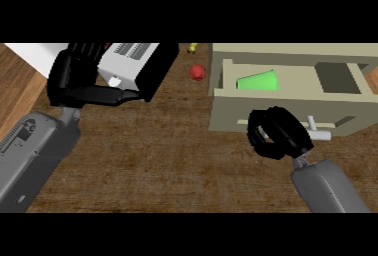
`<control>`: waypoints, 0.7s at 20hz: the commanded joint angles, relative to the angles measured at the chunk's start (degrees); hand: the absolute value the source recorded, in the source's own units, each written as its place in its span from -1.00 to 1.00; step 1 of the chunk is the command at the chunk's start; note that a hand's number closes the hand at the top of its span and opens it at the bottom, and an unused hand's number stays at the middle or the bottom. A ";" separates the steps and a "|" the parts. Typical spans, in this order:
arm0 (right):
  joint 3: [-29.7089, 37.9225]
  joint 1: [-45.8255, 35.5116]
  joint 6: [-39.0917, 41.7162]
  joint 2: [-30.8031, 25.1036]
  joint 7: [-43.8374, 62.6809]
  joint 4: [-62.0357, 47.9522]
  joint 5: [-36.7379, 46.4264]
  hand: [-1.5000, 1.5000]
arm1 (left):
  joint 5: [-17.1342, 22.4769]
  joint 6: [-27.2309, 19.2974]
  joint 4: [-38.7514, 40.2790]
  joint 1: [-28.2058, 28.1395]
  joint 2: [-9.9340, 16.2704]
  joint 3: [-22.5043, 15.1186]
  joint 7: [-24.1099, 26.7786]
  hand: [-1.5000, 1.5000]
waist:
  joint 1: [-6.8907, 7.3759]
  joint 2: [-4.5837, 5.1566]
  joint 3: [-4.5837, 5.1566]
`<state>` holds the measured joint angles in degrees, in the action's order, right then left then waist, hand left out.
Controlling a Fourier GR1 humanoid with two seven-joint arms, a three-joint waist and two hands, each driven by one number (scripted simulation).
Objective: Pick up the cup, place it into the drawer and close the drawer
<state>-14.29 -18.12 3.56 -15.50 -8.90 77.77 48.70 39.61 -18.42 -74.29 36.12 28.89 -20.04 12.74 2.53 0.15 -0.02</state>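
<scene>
Head view of a dark wooden counter (162, 165) bearing a beige drawer unit (295, 105) whose open drawer (295, 80) holds the green cup (258, 81), lying in the left compartment, above and slightly left of the right hand's fingers and apart from them. The left forearm (33, 150) rises from the lower left edge; the left hand (85, 82) is raised with fingers up and the thumb jutting rightward, relaxed and holding nothing, partly covering a black-and-white appliance (136, 60) behind it. The right forearm (328, 187) enters from the lower right, tilted leftward; the right hand (277, 132) sits against the drawer unit's front face, fingers curled around the drawer handle. The pale drawer handle (316, 129) sticks out just right of these fingers. A small red object (197, 72) rests left of the drawer, and a tiny yellow object (192, 48) lies beyond it.
</scene>
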 commanded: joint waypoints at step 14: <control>12.98 -32.53 -8.97 1.15 -14.81 -54.67 0.83 1.00 | -0.25 8.17 -4.45 -10.11 3.64 6.19 2.10 -1.00 | 1.34 1.29 -0.12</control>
<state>-4.33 -44.64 -6.13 -12.35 -22.26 32.72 50.04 39.82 -11.09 -78.57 25.85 32.41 -14.33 14.88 3.40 0.65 0.05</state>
